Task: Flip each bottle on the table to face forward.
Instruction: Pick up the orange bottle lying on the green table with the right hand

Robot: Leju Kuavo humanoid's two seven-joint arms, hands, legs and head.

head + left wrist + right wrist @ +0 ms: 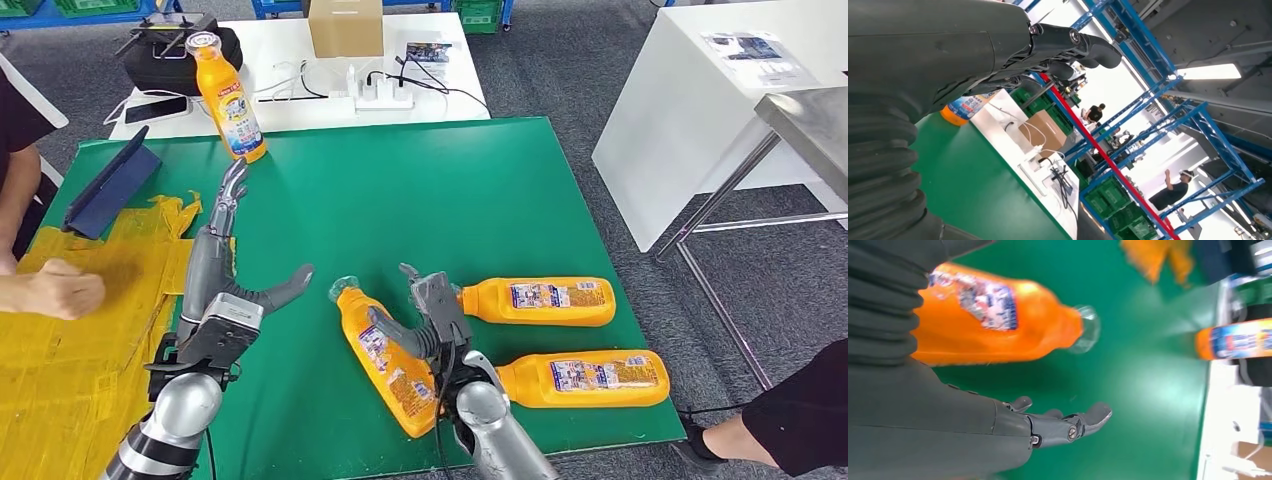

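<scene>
While the head view gives the whole green table (520, 190), the right wrist view shows closely that the right hand (1058, 422) is open beside the nearest bottle (385, 360), holding nothing. That bottle lies slanted; two more bottles (540, 300) (585, 378) lie flat near the right edge. One bottle (230, 100) stands upright at the far edge. The left hand (225, 255) is open too, fingers stretched, with free green surface between.
</scene>
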